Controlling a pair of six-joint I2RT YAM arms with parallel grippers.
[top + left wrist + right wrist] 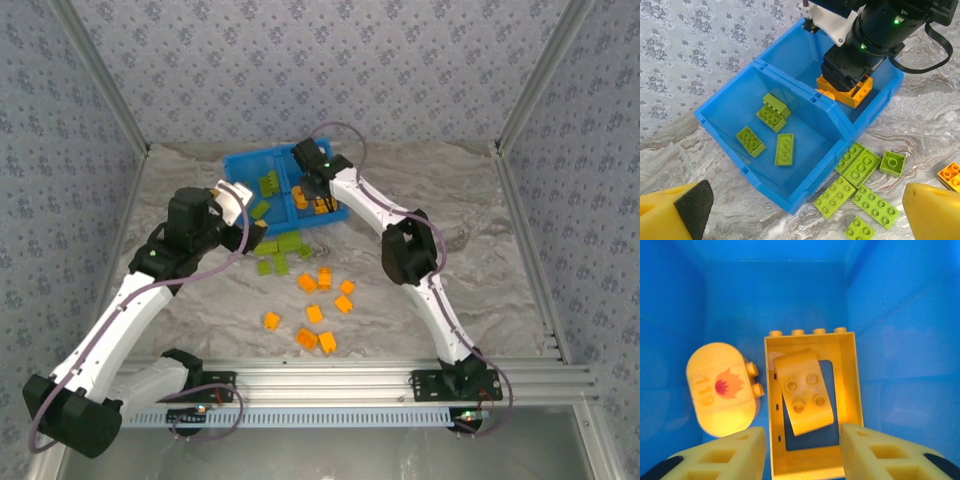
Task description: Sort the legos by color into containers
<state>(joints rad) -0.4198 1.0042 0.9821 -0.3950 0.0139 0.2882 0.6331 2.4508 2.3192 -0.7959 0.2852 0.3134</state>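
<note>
Nearest the arm bases, loose orange legos (322,300) lay scattered on the surface (480,200). Beyond them, a cluster of green legos (862,170) lay on the surface just beside the wall of the blue bin (747,172).

The left jaws hung above the bin's near corner, spread wide and holding nothing. Their yellow fingers (932,212) stood well apart, clear of the green cluster.

In the bin's left compartment (810,135), four green bricks (784,149) lay loose on the floor.

Across the divider wall (790,81), the right jaws stood inside the right compartment (900,315). They were parted, with the near end of an orange frame piece (805,342) lying between the fingers (725,457). Whether they gripped it could not be determined. A curved orange brick (802,395) lay within the frame. A rounded orange piece (722,390) printed "119" lay just left of the frame.
</note>
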